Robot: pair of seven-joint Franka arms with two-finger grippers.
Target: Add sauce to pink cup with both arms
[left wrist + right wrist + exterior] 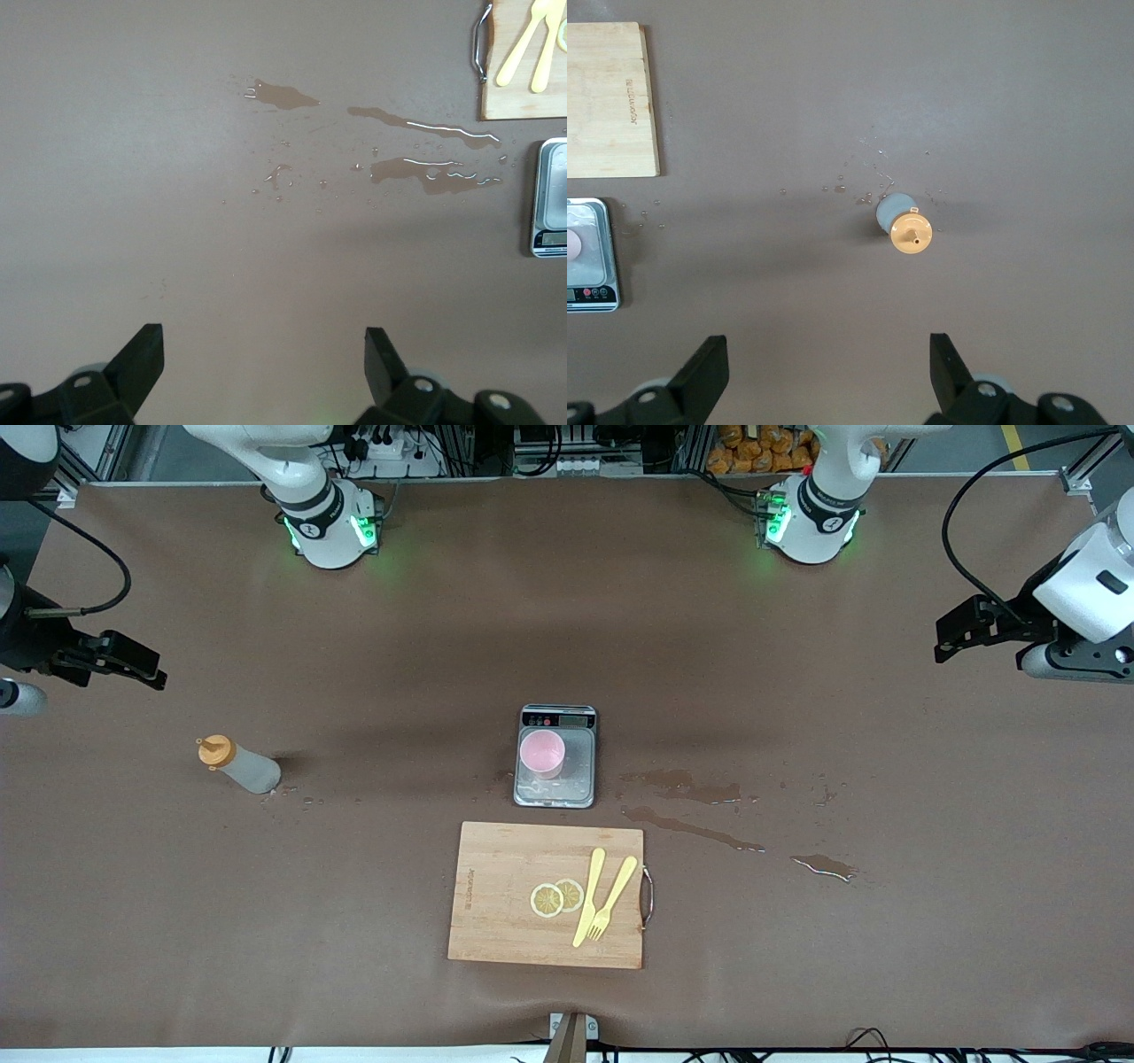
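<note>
The sauce point(237, 764), a translucent squeeze bottle with an orange nozzle cap, stands upright toward the right arm's end of the table. The right wrist view looks down on the sauce point(906, 228). The pink cup point(541, 753) sits on a silver scale point(580, 781) in the middle of the table. My right gripper point(142, 666) hangs open and empty over the table's edge at its own end, apart from the bottle; its fingers point(826, 341) frame bare table. My left gripper point(952, 633) hangs open over its end of the table, with bare table between its fingers point(263, 336).
A wooden cutting board point(496, 903) lies nearer the front camera than the scale, with two lemon slices point(556, 897), a yellow knife and a fork point(611, 899). Puddles of liquid point(691, 828) spread toward the left arm's end. Droplets lie around the bottle point(859, 181).
</note>
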